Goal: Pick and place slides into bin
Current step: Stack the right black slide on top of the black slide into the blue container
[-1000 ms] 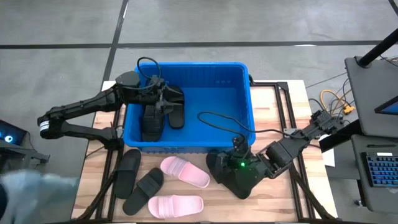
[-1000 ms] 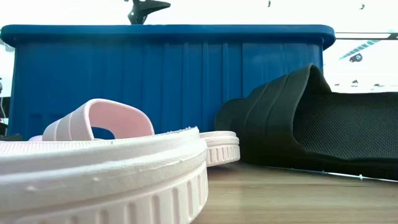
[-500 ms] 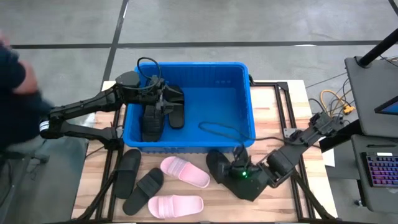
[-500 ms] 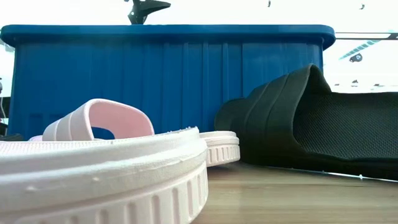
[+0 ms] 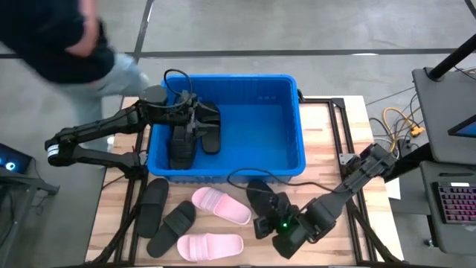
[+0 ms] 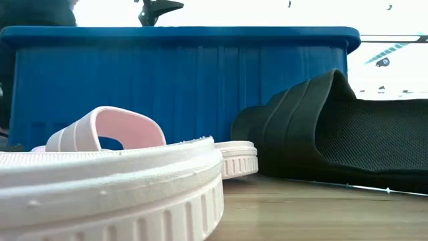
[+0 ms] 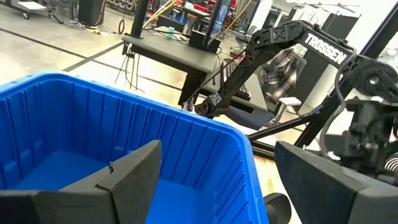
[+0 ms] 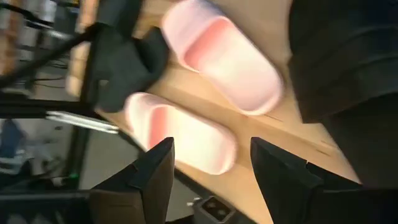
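The blue bin stands at the table's far middle, with black slides lying in its left part. My left gripper hovers open over them; nothing sits between its fingers in the left wrist view. On the near table lie two black slides, two pink slides and a further black slide. My right gripper hangs open, tipped down, beside that black slide and faces the pink slides; its fingers hold nothing.
A person in dark clothes moves beyond the table's far left corner. A black cable loops over the bin's near wall. A dark desk stands at the right. In the low view a pink slide fills the foreground.
My right gripper has come down and toward the table's near edge, tipping further downward, from over the right black slide to beside its near left end. It stays open. The person at the table's left has moved behind the table's far left corner.
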Available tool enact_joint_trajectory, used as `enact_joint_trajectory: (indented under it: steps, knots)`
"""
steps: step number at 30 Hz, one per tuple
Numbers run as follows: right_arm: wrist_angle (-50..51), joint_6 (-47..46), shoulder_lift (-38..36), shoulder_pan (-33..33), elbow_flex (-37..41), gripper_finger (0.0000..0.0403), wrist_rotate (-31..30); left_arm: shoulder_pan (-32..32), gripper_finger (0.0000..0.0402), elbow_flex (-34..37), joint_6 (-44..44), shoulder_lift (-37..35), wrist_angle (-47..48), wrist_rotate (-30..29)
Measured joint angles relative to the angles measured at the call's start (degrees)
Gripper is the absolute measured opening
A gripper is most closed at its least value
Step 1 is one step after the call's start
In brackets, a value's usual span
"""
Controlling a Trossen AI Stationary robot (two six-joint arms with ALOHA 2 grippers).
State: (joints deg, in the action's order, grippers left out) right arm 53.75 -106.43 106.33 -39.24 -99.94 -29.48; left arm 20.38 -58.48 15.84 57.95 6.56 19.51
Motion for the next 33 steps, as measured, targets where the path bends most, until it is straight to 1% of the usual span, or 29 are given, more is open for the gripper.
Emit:
enact_joint_trajectory:
  steps: [6, 8, 18, 26, 33]
  knots:
    - [6.68, -4.61, 2.55, -0.17, 0.00, 0.0201, 7.58, 0.00, 0.0297, 0.00, -0.02, 0.00, 0.03, 0.02]
    - [8.11, -6.02, 3.24, -0.32, 0.00, 0.0201, 8.86, 0.00, 0.0297, 0.00, -0.02, 0.00, 0.01, 0.02]
    - [15.17, -11.76, 7.82, -0.37, 0.00, 0.0201, 8.07, 0.02, 0.0297, 0.00, -0.07, 0.00, 0.01, 0.02]
    - [15.13, -15.10, 11.66, 0.16, 0.00, 0.0201, 6.05, 0.01, 0.0297, 0.04, -0.04, 0.00, 0.01, 0.00]
    - [14.40, -15.06, 12.16, 1.38, 0.00, 0.0201, 3.87, 0.00, 0.0297, 0.13, 0.04, 0.00, 0.05, 0.02]
